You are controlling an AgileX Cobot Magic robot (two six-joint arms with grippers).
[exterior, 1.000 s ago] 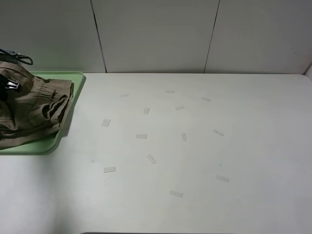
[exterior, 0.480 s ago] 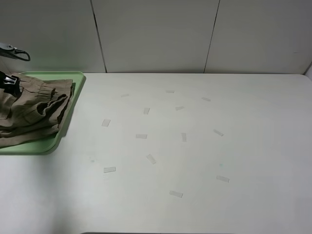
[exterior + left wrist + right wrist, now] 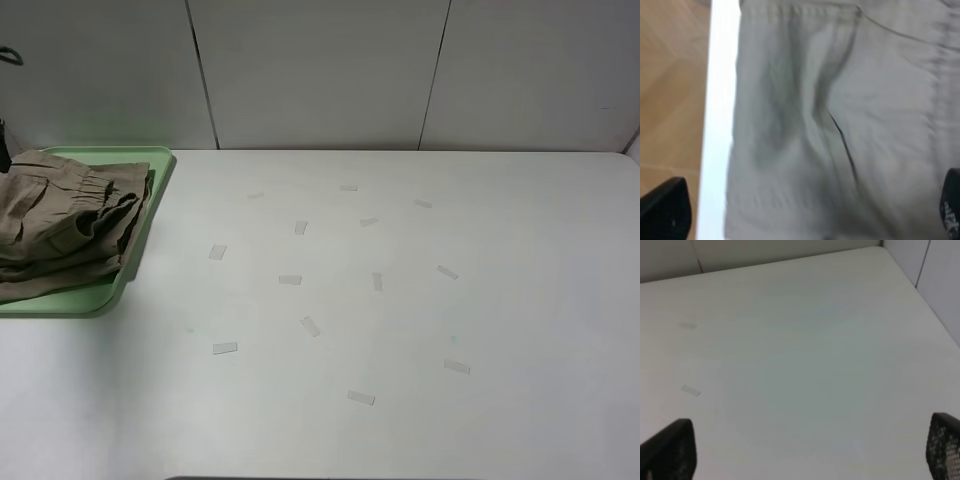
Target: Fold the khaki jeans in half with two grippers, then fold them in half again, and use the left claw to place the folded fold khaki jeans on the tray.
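The khaki jeans (image 3: 65,225) lie folded in a rumpled stack on the mint-green tray (image 3: 140,155) at the table's far left. In the left wrist view my left gripper (image 3: 807,212) hangs open and empty just above the khaki cloth (image 3: 840,100), with one black fingertip (image 3: 665,210) beyond the white edge (image 3: 720,100). In the high view only a dark sliver of that arm shows at the left border. My right gripper (image 3: 805,450) is open and empty over bare table; it does not show in the high view.
Several small pieces of clear tape (image 3: 290,279) are scattered over the middle of the white table (image 3: 480,320). Grey wall panels (image 3: 320,70) stand behind it. Wooden floor (image 3: 670,75) shows past the table's left edge.
The left gripper has let go of the jeans and drawn back to the left, almost out of the high view. The jeans have settled lower and flatter on the tray.
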